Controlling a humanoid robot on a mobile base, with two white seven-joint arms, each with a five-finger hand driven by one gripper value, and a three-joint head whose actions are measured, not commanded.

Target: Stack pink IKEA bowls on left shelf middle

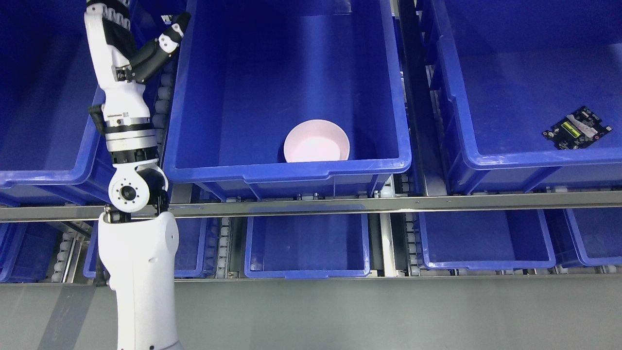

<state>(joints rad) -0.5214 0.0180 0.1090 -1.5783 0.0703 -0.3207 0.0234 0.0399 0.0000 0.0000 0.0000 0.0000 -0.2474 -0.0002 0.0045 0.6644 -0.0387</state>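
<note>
Raised in the upper left of the frame, the left hand (127, 41) holds nothing; its thumb juts out toward the right, fingers partly cut off by the top edge. Well apart, lower right of it, the pink bowl (317, 142) sits upright in the middle blue bin (286, 167), near that bin's front wall.

1. A metal roller shelf (311, 203) carries large blue plastic bins side by side on its upper level.
2. Smaller blue plastic bins (307, 245) sit on the lower level.
</note>
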